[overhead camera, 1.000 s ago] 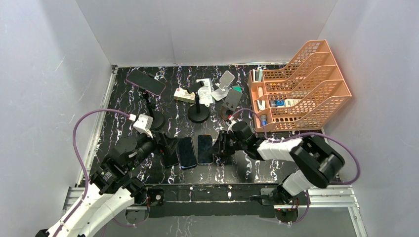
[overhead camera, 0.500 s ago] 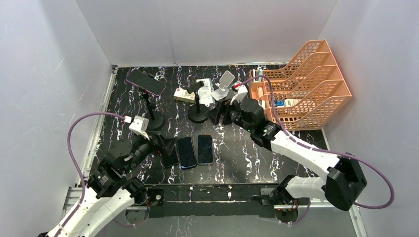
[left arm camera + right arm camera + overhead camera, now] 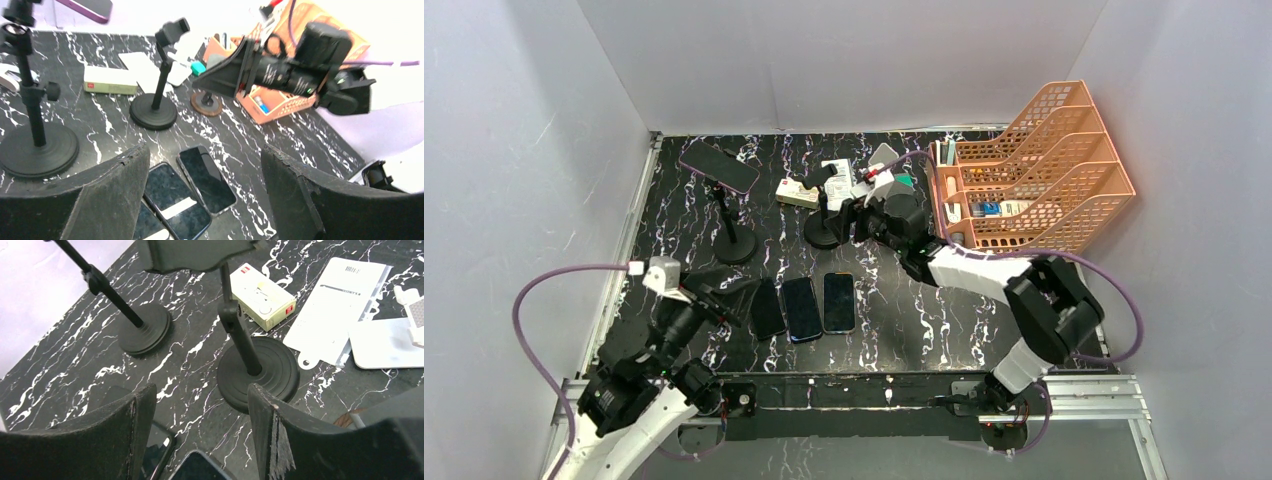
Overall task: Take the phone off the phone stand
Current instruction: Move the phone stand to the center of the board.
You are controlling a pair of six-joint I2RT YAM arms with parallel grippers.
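The phone [image 3: 718, 166] sits tilted atop the tall phone stand [image 3: 729, 228] at the desk's [image 3: 904, 320] far-left corner, its long axis running from far-left to near-right in the top view. The left gripper [image 3: 724, 293] hangs near the three loose phones [image 3: 803, 307], jaws spread wide and empty, with the mounted phone up and beyond it on the same side. The right gripper [image 3: 844, 221], also open and empty, hovers by the bare stand [image 3: 825, 215] at centre, further off, so the left arm looks better placed
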